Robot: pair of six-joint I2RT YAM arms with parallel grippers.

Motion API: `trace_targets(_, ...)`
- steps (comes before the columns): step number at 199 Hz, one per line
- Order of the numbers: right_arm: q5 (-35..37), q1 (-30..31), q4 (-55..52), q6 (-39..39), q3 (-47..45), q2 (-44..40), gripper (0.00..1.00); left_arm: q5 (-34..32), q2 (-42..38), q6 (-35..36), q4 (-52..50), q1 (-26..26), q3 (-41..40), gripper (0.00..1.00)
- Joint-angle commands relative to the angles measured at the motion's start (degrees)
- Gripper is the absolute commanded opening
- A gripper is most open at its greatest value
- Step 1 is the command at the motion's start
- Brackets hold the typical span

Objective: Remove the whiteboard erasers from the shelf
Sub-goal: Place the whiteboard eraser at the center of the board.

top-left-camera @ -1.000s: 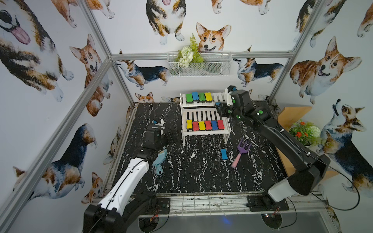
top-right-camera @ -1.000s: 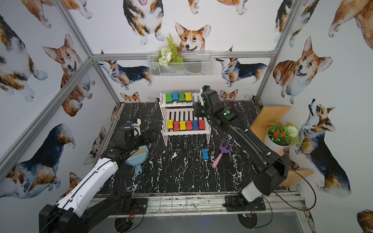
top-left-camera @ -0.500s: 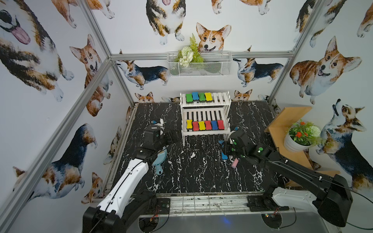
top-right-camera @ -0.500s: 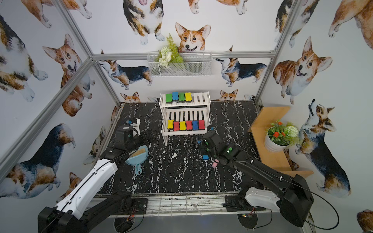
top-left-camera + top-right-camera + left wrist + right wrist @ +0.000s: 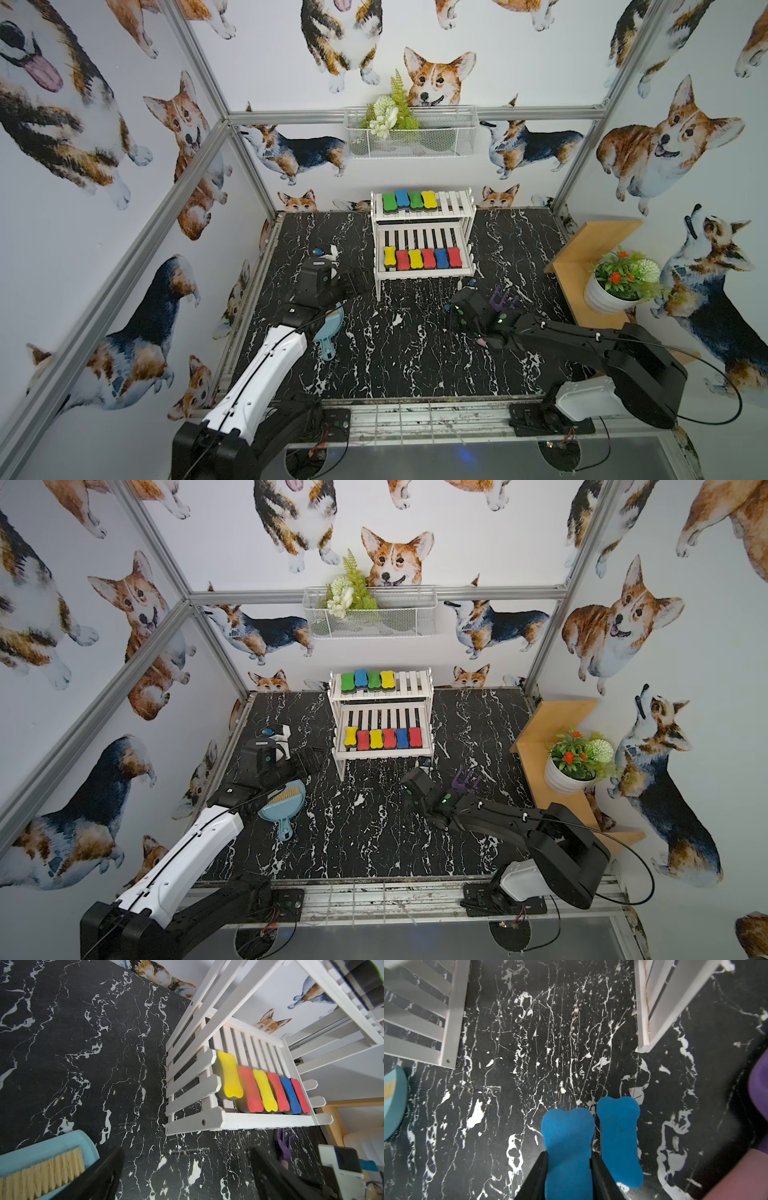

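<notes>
The shelf [image 5: 466,212] stands at the back of the black marble table. Its top tier carries a row of whiteboard erasers [image 5: 409,199] in green, blue and yellow; the lower tier carries several [image 5: 422,257] in yellow, red and blue, also seen from the left wrist [image 5: 264,1093]. My right gripper [image 5: 568,1167] is shut on a blue eraser [image 5: 568,1142], low over the table in front of the shelf's right end [image 5: 454,320]. A second blue eraser [image 5: 618,1140] lies right beside it. My left gripper [image 5: 357,278] hangs open and empty near the shelf's left leg.
A teal dustpan with a brush [image 5: 330,332] lies under the left arm. A purple toy rake [image 5: 503,301] lies just right of the right gripper. A tan wooden stand [image 5: 582,257] with a potted plant [image 5: 619,282] fills the right edge. A wire basket [image 5: 409,133] hangs on the back wall.
My right arm has come down from the right end of the shelf's top tier to the table, beside the blue eraser lying there. The left arm has stayed put.
</notes>
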Motion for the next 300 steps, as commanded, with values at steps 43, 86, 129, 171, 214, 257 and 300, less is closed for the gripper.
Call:
trace_targets(43, 6.6, 2.4, 3.8, 4.3, 2.1, 7.3, 0.33, 0.3, 0.3, 0.2, 0.5, -0.1, 0.2, 0.99)
trace_targets(86, 6.8, 2.4, 4.2, 4.2, 2.8, 9.6, 0.36, 0.4, 0.7, 0.2, 0.7, -0.1, 0.2, 1.00)
trace_targets(129, 6.1, 2.4, 4.3, 3.8, 3.5, 10.4, 0.48, 0.5, 0.8, 0.1, 0.7, -0.1, 0.1, 1.00)
trace_targets(171, 6.3, 2.5, 4.2, 3.7, 3.0, 8.5, 0.51, 0.4, 0.7, 0.1, 0.6, -0.1, 0.3, 1.00)
trace_targets(214, 7.2, 2.8, 1.4, 2.3, 3.3, 1.9, 0.52, 0.8, 0.6, -0.1, 0.6, -0.1, 0.3, 1.00)
trace_targets(257, 4.7, 2.8, -2.8, -0.5, 4.0, -7.2, 0.53, 1.5, 0.4, -0.4, 0.9, -0.1, -0.1, 1.00)
trace_targets(300, 0.1, 2.8, -5.2, -2.4, 5.7, -13.8, 0.57, 2.1, 0.7, -0.6, 1.0, -0.1, 0.4, 1.00)
